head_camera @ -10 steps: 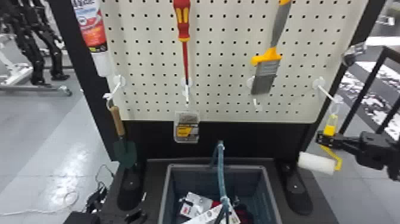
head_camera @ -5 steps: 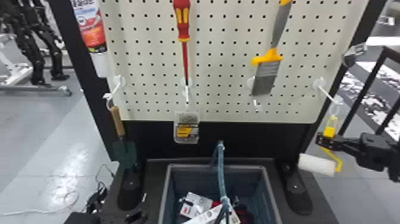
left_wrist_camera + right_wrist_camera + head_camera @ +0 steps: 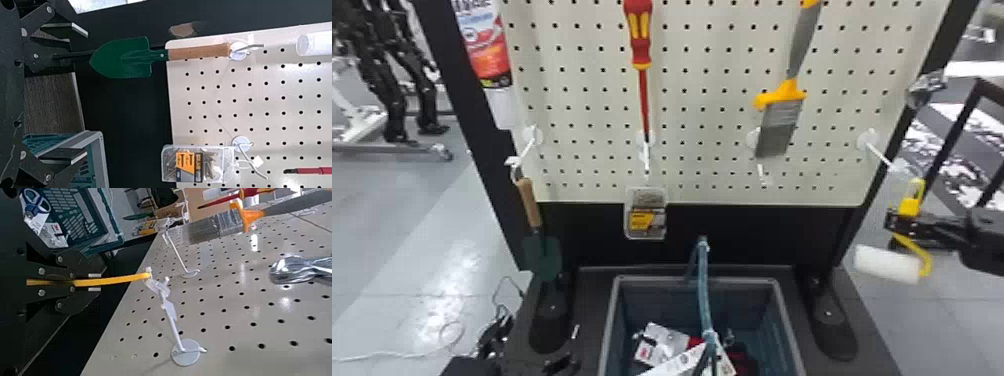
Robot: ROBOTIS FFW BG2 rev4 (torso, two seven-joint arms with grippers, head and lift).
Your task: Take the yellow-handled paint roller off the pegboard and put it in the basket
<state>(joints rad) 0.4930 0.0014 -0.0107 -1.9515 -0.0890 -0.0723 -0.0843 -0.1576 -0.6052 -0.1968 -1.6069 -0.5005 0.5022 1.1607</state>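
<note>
In the head view, my right gripper [image 3: 899, 220] holds the yellow-handled paint roller [image 3: 887, 263] at the right, its white roller hanging below. The right wrist view has this gripper [image 3: 94, 282] shut on the yellow handle [image 3: 117, 281]. The handle's end is close by the tip of the white hook [image 3: 172, 319]; I cannot tell if they touch. The grey basket [image 3: 694, 280] stands low in front of the pegboard [image 3: 702, 115], left of the roller, with packages inside. My left gripper [image 3: 85, 92] is open and empty, facing the trowel and the basket's rim [image 3: 102, 156].
A trowel [image 3: 528, 202] hangs at the left, a screw box [image 3: 646, 214] and red screwdriver [image 3: 638, 35] in the middle, and a paint brush [image 3: 778, 127] to the right. A blue-green handle [image 3: 703, 290] rises over the basket. The stand's black post edges the board.
My right gripper and the paint roller have shifted to the right and slightly up in the head view, the handle's top moving outward past the hook's tip. The basket and hanging tools have stayed put.
</note>
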